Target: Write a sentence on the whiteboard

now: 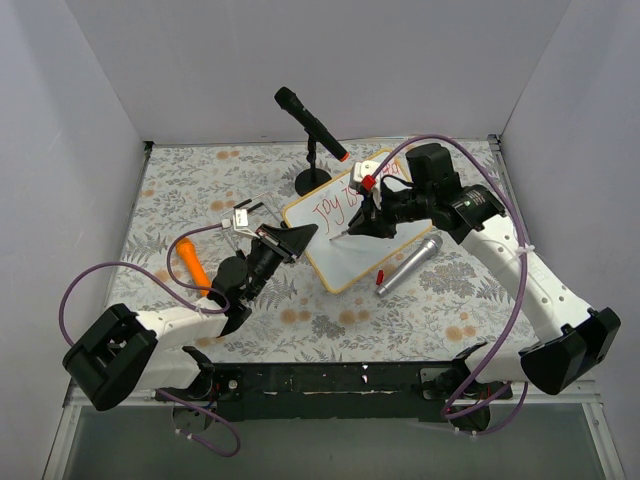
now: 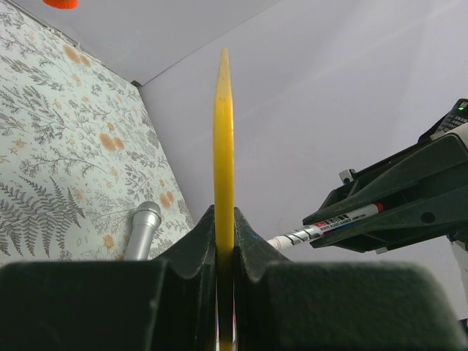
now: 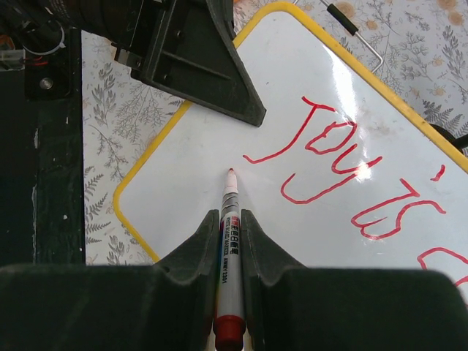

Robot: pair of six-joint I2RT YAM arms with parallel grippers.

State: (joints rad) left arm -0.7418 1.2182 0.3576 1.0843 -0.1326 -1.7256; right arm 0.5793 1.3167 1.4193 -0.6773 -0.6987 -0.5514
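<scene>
Whiteboard (image 1: 345, 262) held up above floral cloth (image 1: 180, 190), left edge pinched by left gripper (image 2: 224, 227). Right gripper (image 3: 230, 219) clamped on red marker (image 3: 229, 248), tip at bare white below sentence (image 3: 344, 168), legible "Joy is". Silver microphone (image 1: 410, 263) just beside board.

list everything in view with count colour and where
whiteboard: 1, white with a yellowish frame, held up above table centre
sentence: 1, red, on the whiteboard, starts "Joy is"
marker: 1, white with a red tip, tip at the board
silver microphone: 1, silver, lying just right of the board
black microphone: 1, black with a red band, on a stand behind the board
orange object: 1, orange, left side, type unclear
tablecloth: 1, floral grey and orange, covers the table
left gripper: 1, black, clamped on the board's edge
right gripper: 1, black, holding the marker
</scene>
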